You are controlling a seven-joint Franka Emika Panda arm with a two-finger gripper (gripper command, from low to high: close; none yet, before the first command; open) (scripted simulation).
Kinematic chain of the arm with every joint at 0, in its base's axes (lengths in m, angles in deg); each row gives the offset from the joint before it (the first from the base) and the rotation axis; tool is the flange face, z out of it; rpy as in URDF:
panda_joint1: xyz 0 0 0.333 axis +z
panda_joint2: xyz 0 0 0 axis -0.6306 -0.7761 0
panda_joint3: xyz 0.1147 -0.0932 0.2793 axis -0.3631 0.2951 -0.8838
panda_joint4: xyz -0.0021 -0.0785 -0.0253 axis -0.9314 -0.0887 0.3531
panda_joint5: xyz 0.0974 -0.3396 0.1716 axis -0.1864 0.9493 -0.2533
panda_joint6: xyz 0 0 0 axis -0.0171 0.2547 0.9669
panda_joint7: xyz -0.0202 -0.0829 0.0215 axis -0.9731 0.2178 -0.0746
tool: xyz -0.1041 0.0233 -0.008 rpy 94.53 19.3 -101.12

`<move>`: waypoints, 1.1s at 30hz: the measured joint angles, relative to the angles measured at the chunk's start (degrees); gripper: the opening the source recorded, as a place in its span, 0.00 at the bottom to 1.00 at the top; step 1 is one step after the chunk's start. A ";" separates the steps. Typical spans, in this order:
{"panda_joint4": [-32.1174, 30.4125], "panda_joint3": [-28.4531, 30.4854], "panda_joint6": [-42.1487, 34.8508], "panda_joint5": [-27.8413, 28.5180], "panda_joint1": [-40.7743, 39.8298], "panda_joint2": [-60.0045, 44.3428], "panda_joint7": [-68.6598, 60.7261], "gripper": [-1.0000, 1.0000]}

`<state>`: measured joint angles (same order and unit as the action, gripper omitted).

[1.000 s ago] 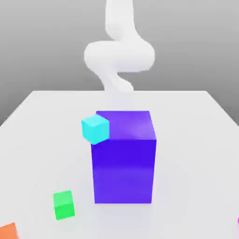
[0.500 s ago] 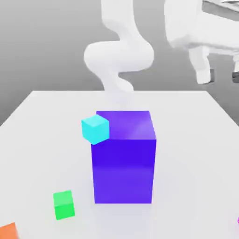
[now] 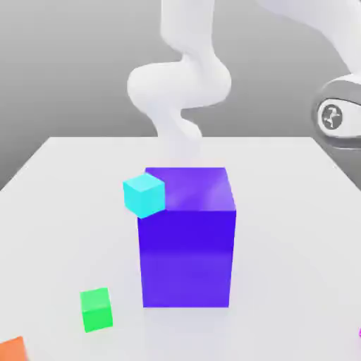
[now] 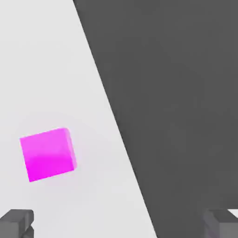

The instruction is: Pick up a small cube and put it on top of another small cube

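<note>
Magenta-pink small cube [image 4: 48,154], smooth, square-faced.

The white Panda arm [image 3: 180,84] rose in an S-curve at the rear of the exterior view. An upper link crossed toward that view's right, ending at a grey joint cap [image 3: 331,116] at the frame edge. The end effector [image 4: 118,225] had its dark fingertips [image 4: 16,222] spread wide apart, holding nothing.

4 small cubes: magenta cube [image 4: 48,154], cyan cube [image 3: 144,196], green cube [image 3: 96,309], orange cube [image 3: 13,350], 1 big blue-purple block [image 3: 187,236]
</note>
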<state>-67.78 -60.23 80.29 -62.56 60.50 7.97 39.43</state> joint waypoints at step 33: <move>-5.45 10.61 -13.14 16.52 -4.05 25.58 23.09 0.00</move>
<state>-73.23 -49.61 67.14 -46.05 56.46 33.54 62.51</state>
